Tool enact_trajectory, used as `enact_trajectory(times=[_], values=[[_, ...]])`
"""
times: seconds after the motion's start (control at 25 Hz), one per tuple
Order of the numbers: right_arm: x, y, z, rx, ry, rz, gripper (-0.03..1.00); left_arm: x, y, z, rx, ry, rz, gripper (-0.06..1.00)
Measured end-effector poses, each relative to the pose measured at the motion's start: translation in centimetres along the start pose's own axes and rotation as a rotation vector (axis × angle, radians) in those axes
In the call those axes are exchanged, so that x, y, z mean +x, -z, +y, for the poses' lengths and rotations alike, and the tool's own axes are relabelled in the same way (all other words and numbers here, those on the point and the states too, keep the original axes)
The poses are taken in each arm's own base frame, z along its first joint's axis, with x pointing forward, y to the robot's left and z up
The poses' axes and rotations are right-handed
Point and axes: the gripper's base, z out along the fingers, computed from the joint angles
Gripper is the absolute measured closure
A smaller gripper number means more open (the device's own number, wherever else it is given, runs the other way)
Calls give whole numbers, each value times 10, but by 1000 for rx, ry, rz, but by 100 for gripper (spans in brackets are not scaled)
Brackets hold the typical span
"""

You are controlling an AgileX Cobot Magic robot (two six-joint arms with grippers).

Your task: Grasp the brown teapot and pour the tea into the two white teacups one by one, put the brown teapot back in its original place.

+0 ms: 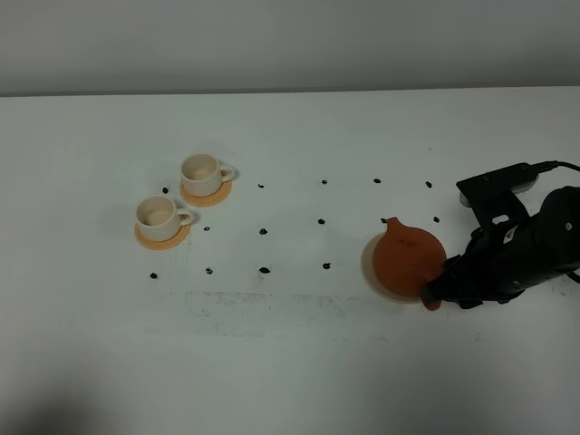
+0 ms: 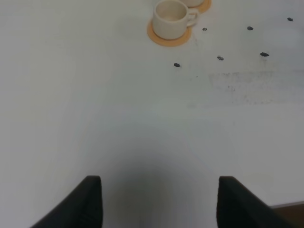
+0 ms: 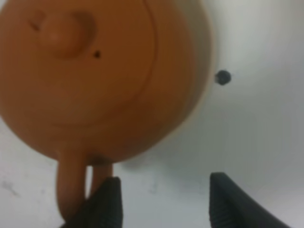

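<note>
The brown teapot (image 1: pixel 405 259) stands upright on the pale round disc (image 1: pixel 367 264) at the right of the table, spout pointing away, lid on. My right gripper (image 1: pixel 437 292) is open at the teapot's handle (image 3: pixel 71 187). In the right wrist view the handle lies beside one finger (image 3: pixel 105 202), not in the gap between the fingers. The two white teacups (image 1: pixel 201 170) (image 1: pixel 157 214) stand on orange coasters (image 1: pixel 164 238) at the left. No tea shows in them. My left gripper (image 2: pixel 161 204) is open and empty over bare table, well short of the nearer cup (image 2: pixel 169 18).
Small black marks (image 1: pixel 264 270) dot the white table in rows between the cups and the teapot. A faint scuffed patch (image 1: pixel 263 304) lies in front of them. The table's far edge meets a grey wall (image 1: pixel 290 45).
</note>
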Motion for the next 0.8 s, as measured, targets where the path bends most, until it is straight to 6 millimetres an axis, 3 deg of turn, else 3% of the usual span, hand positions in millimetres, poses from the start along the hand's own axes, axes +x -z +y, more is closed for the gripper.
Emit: enact_trajectory(times=[0.24,0.44,0.56,0.8], values=[[-1,9,-10,38,-14,-14,56,0,0,0,0,-1,0,44],[-18,60,-7,53,-20,-161,56,0,0,0,0,-1,0,44],[-20,80,-3,42,-50,-181,56,0,0,0,0,0,0,44],[-20,70,13,-6,-84,-90,56,0,0,0,0,0,0,44]])
